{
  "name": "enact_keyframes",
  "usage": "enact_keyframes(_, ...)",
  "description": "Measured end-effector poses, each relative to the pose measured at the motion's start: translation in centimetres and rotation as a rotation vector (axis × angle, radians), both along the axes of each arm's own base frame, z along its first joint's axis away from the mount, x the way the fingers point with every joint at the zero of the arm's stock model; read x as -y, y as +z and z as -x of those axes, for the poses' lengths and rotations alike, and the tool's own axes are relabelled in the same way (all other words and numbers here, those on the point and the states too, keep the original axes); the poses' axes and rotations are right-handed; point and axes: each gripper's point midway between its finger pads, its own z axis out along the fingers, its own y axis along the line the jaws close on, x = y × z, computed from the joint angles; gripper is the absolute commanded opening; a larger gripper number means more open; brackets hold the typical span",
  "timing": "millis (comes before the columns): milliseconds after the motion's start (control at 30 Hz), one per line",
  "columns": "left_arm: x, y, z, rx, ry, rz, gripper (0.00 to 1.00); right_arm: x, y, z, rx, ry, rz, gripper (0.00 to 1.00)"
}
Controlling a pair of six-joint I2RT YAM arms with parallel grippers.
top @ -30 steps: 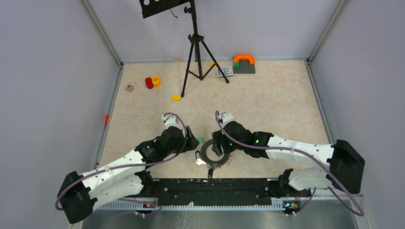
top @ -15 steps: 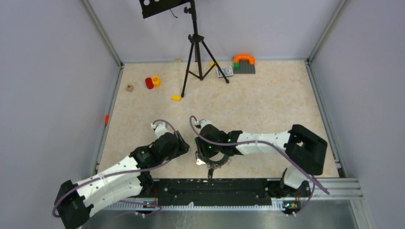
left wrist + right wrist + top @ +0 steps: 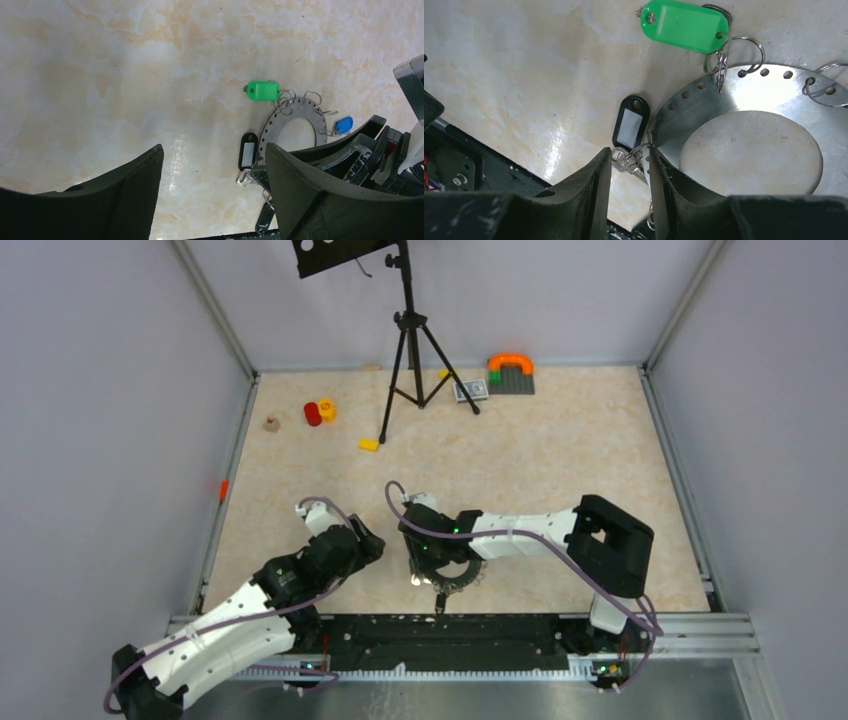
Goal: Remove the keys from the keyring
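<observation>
The keyring [image 3: 704, 107], a flat grey perforated metal ring, lies on the marble table near the front edge [image 3: 466, 580]. Small wire loops tie a green tag [image 3: 684, 25], a black tag [image 3: 630, 126] and a silver key [image 3: 628, 161] to it. The left wrist view also shows a blue tag [image 3: 343, 124] and a second black tag [image 3: 264, 220]. My right gripper [image 3: 629, 152] sits at the ring's left edge, its jaws narrowed against the silver key's head and loop. My left gripper [image 3: 214, 150] hangs wide open over bare table left of the ring [image 3: 300, 106].
A black tripod [image 3: 410, 350] stands at the back centre. Red and yellow pieces [image 3: 320, 412], a yellow block [image 3: 369, 445] and a small wooden piece [image 3: 271, 424] lie back left. An orange arch on a grey plate [image 3: 511, 370] sits back right. A black rail [image 3: 450, 630] borders the near edge.
The right arm swung left, bringing its gripper down at the ring's left edge with its jaws narrowing. The left arm drew back toward the near left.
</observation>
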Motion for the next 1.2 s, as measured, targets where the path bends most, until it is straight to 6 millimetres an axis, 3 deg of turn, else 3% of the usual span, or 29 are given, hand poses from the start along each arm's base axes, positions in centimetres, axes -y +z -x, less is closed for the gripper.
enact_keyframes(533,-0.3,-0.5,0.3,-0.013,0.000,-0.014,0.75,-0.4,-0.7,0.1,-0.021,-0.007,0.033,0.28)
enact_keyframes(867,-0.4,-0.5,0.3,-0.013,0.001,-0.014,0.75,0.0,-0.9,0.1,-0.022,-0.005,0.061,0.01)
enact_keyframes(1200,-0.4,-0.3,0.2,-0.004,0.004,-0.013,0.76,0.5,-0.2,-0.3,0.013,0.009,0.075,0.00)
